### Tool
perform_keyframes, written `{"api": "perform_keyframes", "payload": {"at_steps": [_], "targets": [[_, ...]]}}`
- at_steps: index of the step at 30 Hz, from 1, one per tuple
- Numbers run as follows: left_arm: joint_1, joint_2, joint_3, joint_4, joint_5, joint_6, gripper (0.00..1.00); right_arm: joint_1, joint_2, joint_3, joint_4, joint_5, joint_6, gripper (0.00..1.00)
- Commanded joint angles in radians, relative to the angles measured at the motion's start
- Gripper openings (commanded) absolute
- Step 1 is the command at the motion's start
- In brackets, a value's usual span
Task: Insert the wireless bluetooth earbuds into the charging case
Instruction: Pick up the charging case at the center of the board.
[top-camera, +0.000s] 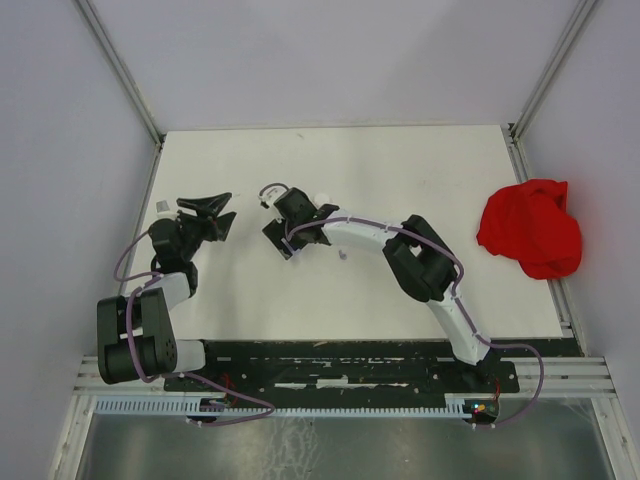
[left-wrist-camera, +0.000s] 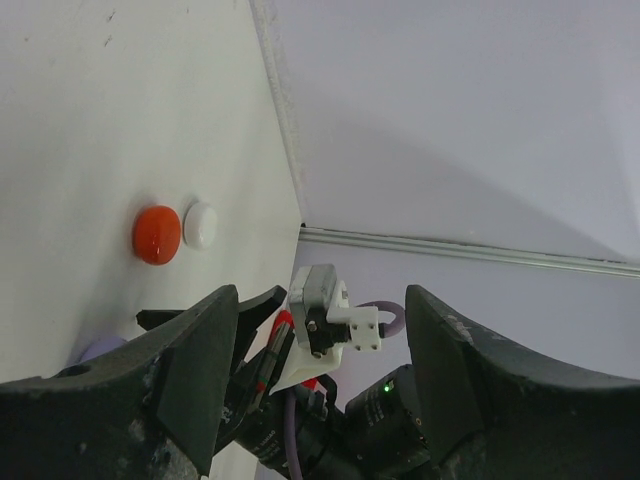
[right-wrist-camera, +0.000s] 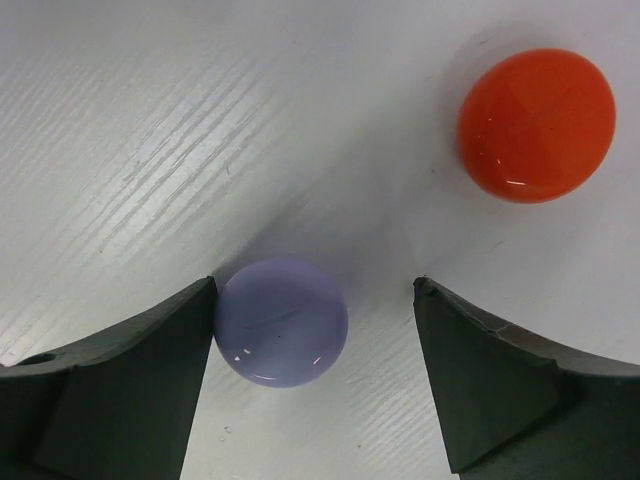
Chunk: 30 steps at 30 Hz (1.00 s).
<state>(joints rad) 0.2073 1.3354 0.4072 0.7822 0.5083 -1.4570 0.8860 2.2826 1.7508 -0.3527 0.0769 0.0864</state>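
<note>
My right gripper (right-wrist-camera: 315, 290) is open and pointed down at the table, with a round purple disc (right-wrist-camera: 282, 322) between its jaws. The disc touches the left finger (right-wrist-camera: 130, 380) and lies well apart from the right one. A round red disc (right-wrist-camera: 536, 124) lies beyond it. In the left wrist view the red disc (left-wrist-camera: 157, 234) and a white disc (left-wrist-camera: 201, 224) lie side by side. My left gripper (left-wrist-camera: 320, 300) is open and empty, aimed at the right gripper (top-camera: 292, 228). No stemmed earbuds show clearly; a tiny speck (top-camera: 345, 253) is too small to tell.
A crumpled red cloth (top-camera: 530, 226) lies at the table's right edge. White walls with metal rails enclose the table. A small grey piece (top-camera: 160, 207) lies near the middle of the table. The two grippers are close together left of centre.
</note>
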Motion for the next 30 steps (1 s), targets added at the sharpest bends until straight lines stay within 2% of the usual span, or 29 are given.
{"api": "perform_keyframes", "payload": {"at_steps": [1, 14, 30], "targets": [[0.006, 0.003, -0.002, 0.058, 0.021, -0.022, 0.73, -0.017, 0.012, 0.050, 0.013, -0.001, 0.035, 0.87], [0.006, 0.007, -0.004, 0.058, 0.017, -0.016, 0.73, -0.035, 0.013, 0.094, 0.006, -0.010, 0.058, 0.87], [0.006, 0.010, 0.001, 0.054, 0.021, -0.004, 0.73, -0.035, -0.066, 0.001, -0.049, -0.066, 0.029, 0.87]]}}
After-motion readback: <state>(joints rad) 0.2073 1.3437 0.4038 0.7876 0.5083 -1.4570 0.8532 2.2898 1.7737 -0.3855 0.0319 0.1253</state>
